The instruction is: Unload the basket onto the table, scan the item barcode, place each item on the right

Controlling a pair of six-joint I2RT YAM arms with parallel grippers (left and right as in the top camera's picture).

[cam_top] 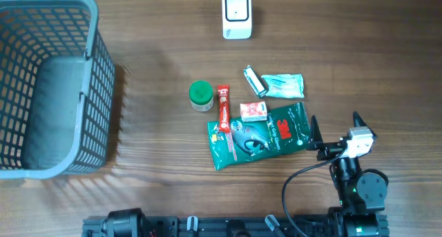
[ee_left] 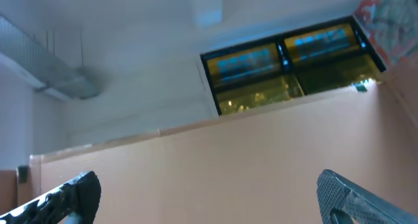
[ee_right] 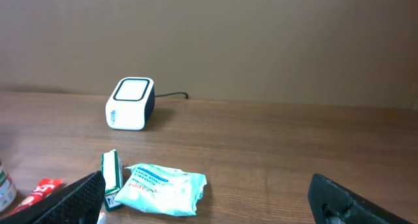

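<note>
Wooden tabletop (cam_top: 152, 30) stretches ahead of your right gripper (cam_top: 335, 123), its jaws wide and empty. Your left gripper (ee_left: 206, 198), equally spread and empty, faces a beige wall (ee_left: 228, 165).

Brown wood-grain counter (cam_top: 152, 30), evenly lit, soft shadows. Plain tan wall (ee_right: 261, 41) straight behind its far edge. Left wrist view tilts upward: beige panel (ee_left: 228, 178), pale ceiling (ee_left: 130, 21), grey duct (ee_left: 68, 83) at left, dark framed window (ee_left: 287, 64) with yellow and blue glints, blurred.

Bare table (cam_top: 159, 126) lies between basket (cam_top: 103, 92) and items (cam_top: 259, 135). Open wood separates items from scanner (cam_top: 236, 14).
</note>
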